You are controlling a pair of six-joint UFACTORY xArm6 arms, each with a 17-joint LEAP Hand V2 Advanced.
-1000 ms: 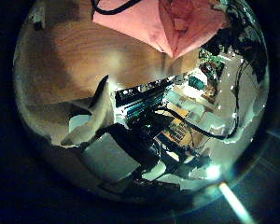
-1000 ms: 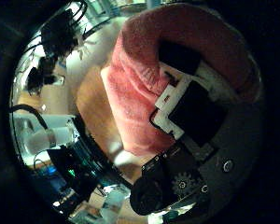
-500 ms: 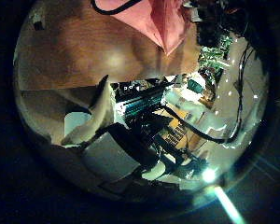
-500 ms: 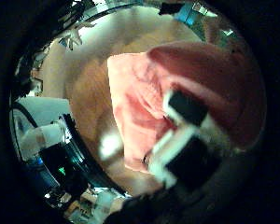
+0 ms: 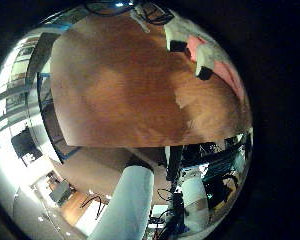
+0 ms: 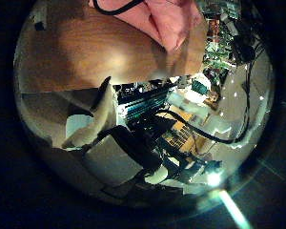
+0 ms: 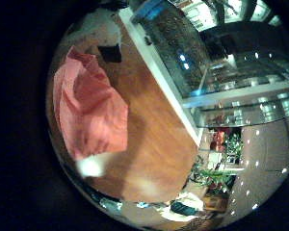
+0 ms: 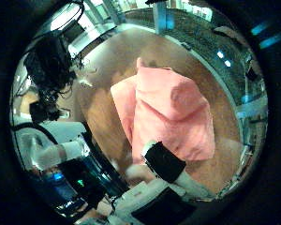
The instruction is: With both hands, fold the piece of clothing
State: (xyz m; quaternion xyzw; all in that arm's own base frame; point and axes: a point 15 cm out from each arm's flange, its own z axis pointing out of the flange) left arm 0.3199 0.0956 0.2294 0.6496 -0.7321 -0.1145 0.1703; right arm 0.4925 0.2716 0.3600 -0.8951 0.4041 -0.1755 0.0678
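Observation:
In the left little finger side palm view, my left hand's fingers point(image 5: 182, 35) are relaxed beside the clothing's edge point(image 5: 218, 68).
The table edge point(image 5: 100, 150) runs close under my left palm, with the arm's white body point(image 5: 125, 205) below it. Equipment and a rack point(image 6: 148, 100) stand beyond the table edge. Glass walls point(image 7: 178, 53) lie past the table's long side.
My right hand has let go of the clothing and lifted away; the bundle, earlier wrapped by its fingers, now lies on the table. The left palm's view has shifted slightly.

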